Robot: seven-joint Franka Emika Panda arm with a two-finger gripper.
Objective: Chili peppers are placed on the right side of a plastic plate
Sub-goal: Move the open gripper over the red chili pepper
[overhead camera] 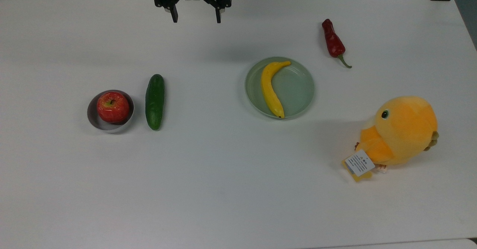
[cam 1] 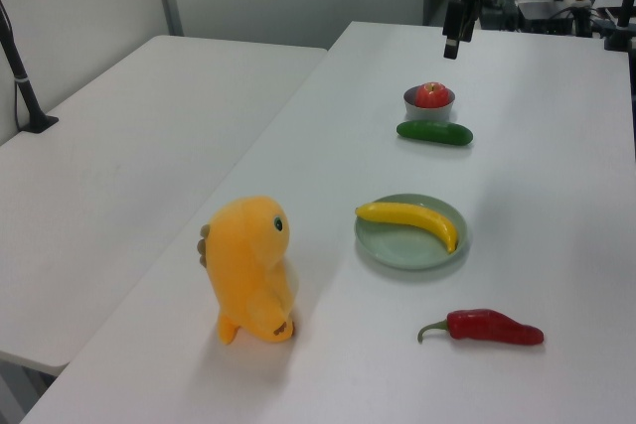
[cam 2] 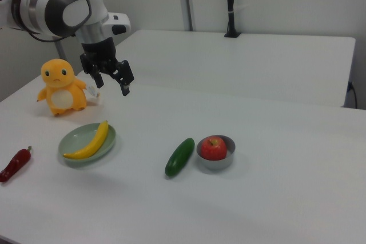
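Observation:
A dark-red chili pepper (overhead camera: 332,41) with a curved green stem lies on the white table, up and to the right of the pale green plastic plate (overhead camera: 298,88) in the top view. In the left view the chili pepper (cam 1: 494,327) lies nearer the camera than the plate (cam 1: 402,247); in the right view the chili pepper (cam 2: 15,164) lies left of the plate (cam 2: 74,141). A yellow banana (overhead camera: 270,88) rests in the plate's left half in the top view. My gripper (overhead camera: 196,18) hangs open and empty above the table's far edge, well away from both; it also appears as the gripper (cam 2: 110,86).
A red apple (overhead camera: 113,106) sits in a grey bowl (overhead camera: 93,120), with a green cucumber (overhead camera: 155,101) beside it. An orange plush chick (overhead camera: 402,131) stands at the top view's lower right. A second white table (cam 1: 119,166) adjoins at the left view's left.

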